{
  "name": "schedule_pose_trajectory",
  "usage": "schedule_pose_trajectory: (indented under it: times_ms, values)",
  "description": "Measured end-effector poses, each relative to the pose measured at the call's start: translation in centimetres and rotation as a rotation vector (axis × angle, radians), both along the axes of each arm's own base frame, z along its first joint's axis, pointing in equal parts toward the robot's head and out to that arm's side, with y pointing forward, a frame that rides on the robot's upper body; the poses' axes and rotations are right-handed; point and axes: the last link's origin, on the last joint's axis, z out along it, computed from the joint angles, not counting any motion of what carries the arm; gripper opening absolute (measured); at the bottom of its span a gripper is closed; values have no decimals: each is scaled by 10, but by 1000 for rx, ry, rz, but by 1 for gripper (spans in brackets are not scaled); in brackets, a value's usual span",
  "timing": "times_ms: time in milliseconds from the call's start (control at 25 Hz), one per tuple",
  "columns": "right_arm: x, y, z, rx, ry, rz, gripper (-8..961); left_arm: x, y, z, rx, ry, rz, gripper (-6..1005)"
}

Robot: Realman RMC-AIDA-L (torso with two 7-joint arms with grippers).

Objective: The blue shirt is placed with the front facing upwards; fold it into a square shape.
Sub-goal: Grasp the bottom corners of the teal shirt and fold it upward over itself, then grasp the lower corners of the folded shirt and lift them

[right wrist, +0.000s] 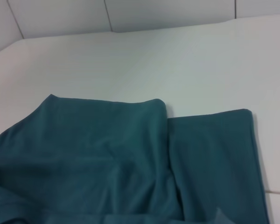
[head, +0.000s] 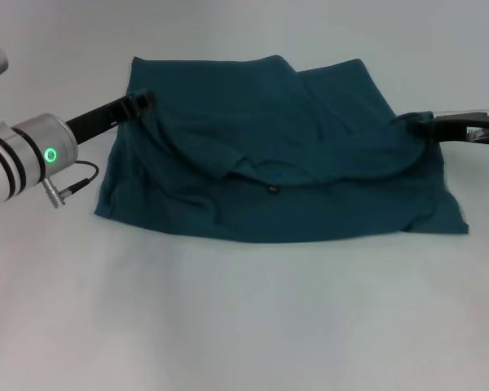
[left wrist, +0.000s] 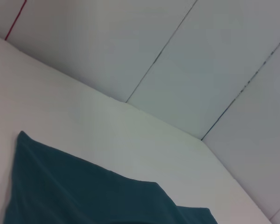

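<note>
Left hand (head: 143,101), right hand (head: 425,127) at blue shirt (head: 269,155) side edges; both grippers nearly closed on the fabric.

The silver left arm reaches in from the left, its black left gripper (head: 143,101) raised. The black right gripper (head: 424,126) comes in level from the right.
</note>
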Motion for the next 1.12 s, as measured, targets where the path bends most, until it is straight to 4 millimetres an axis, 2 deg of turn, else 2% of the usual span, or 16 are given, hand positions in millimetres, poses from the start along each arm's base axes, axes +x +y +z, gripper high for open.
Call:
schedule_pose_trajectory:
  times_ms: [360, 440, 680, 800, 880, 1120]
  values:
    - [-6, 7, 19, 48, -22, 21, 357, -11, 1, 30, 103, -17, 9, 488]
    - [-7, 7, 22, 52, -22, 26, 393, -12, -2, 35, 115, -33, 2, 537]
    - [-9, 6, 25, 46, -13, 38, 615, -15, -10, 45, 122, -57, -37, 684]
    - [-5, 0, 26, 33, 7, 27, 614, -20, -19, 48, 109, -69, -60, 757]
    - [0, -6, 27, 19, 20, 19, 614, -25, -26, 50, 103, -80, -72, 858]
    - [15, -34, 30, -36, 76, -5, 614, -42, -47, 60, 89, -95, -94, 857]
